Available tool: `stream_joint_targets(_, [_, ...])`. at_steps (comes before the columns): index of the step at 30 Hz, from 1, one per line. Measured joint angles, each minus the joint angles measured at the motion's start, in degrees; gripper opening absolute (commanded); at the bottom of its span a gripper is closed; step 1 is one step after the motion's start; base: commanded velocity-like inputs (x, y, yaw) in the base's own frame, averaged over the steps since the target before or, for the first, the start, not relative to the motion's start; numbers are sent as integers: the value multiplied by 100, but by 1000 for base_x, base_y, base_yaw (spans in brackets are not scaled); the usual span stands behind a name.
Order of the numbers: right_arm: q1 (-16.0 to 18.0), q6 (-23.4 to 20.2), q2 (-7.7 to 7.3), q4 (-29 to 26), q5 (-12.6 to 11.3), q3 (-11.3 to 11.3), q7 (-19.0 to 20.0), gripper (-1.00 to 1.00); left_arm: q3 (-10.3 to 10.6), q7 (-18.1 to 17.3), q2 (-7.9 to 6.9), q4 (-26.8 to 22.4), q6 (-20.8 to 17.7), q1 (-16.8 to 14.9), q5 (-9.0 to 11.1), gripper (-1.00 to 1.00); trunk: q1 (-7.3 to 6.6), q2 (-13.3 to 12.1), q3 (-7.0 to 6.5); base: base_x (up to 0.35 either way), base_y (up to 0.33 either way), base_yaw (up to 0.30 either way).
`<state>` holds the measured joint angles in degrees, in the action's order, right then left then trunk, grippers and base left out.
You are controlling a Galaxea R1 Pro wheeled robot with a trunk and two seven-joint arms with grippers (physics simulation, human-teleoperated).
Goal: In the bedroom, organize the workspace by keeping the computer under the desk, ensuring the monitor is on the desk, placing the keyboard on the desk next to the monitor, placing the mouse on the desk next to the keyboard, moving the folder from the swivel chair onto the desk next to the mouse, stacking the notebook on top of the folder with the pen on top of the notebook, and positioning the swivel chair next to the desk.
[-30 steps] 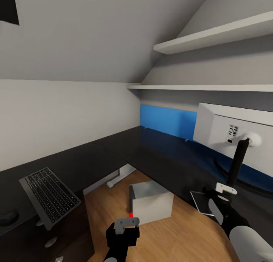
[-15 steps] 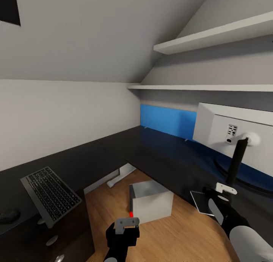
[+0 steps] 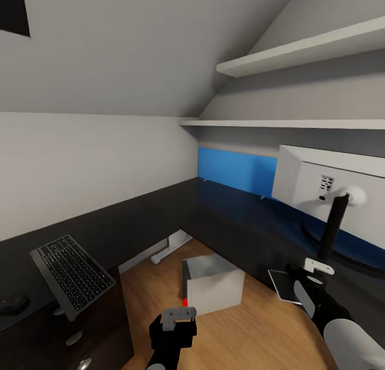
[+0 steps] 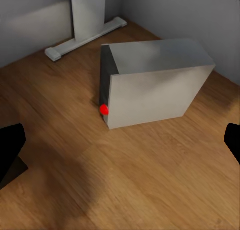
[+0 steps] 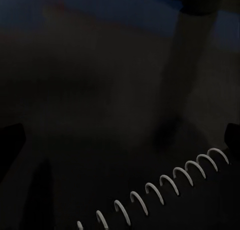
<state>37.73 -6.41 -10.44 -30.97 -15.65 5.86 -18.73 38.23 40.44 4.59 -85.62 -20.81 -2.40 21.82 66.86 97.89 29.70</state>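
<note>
The black L-shaped desk (image 3: 224,220) wraps the corner. The monitor (image 3: 331,191) stands on its right wing, white back towards me. On the left wing lies the keyboard (image 3: 72,276), one corner past the front edge, with the mouse (image 3: 10,304) beside it. The pale grey computer (image 3: 214,284) (image 4: 155,85) sits on the floor under the desk, red light lit. My left gripper (image 3: 177,317) (image 4: 121,145) hangs open above the floor in front of it. My right gripper (image 3: 313,271) (image 5: 121,137) is open just over the dark spiral notebook (image 3: 283,285) (image 5: 165,187) at the desk edge.
A blue wall panel (image 3: 235,172) runs behind the desk, with two white shelves (image 3: 299,54) above under the sloped ceiling. A white desk leg (image 3: 166,252) (image 4: 87,20) stands behind the computer. Wood floor (image 3: 251,327) lies between the desk wings.
The whole head view has drifted a little, so the keyboard and mouse sit slightly further right in the picture. Both arms and the things hold their places.
</note>
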Motion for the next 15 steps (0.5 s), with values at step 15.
stream_joint_targets(15, [0, 1, 0, 27, 4, -1, 2, 100, 0, 0, 3, 0, 0, 0, 0, 100, -1, 0, 0, -70, 0, 0])
